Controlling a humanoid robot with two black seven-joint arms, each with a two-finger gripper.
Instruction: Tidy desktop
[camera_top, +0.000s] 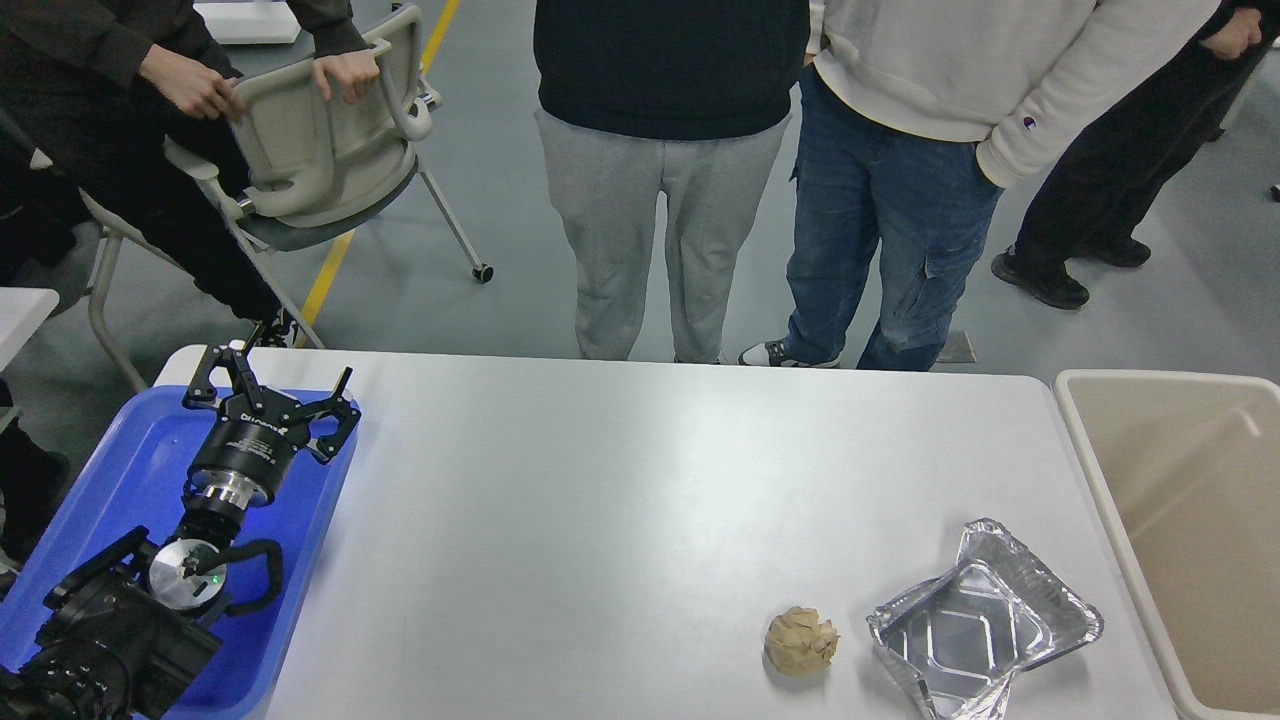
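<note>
The desktop is a large white-grey tabletop. A crumpled beige paper ball lies near its front right. Beside it on the right lies a crumpled silver foil tray. My left gripper is open and empty, its fingers spread, held over the far end of the blue tray at the table's left edge. It is far from the paper ball and the foil tray. My right gripper is out of view.
A beige rectangular bin stands against the table's right edge. Several people stand just beyond the far edge. A grey chair with a person on it is at the far left.
</note>
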